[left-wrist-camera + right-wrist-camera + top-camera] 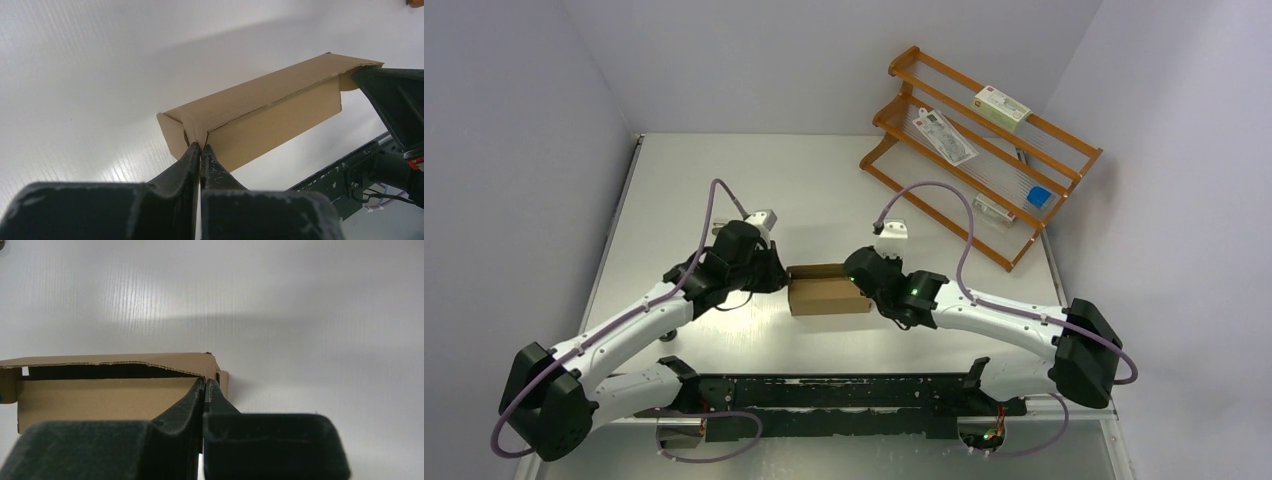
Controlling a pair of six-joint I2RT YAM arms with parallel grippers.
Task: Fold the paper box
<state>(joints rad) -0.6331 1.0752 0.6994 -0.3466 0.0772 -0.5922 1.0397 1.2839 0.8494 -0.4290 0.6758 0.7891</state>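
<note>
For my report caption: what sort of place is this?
Probably a lab robot test cell: white walls enclose the table, the left gripper and right gripper pinch a paper box, and an orange rack holds packages.

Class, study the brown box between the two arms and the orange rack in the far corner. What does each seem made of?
The box looks like thin cardboard: matte brown, sharply creased, with a jagged cut edge. The rack seems to be varnished wood, with smooth orange-brown rails, though painted metal is possible; its shelves look like thin wires.
</note>
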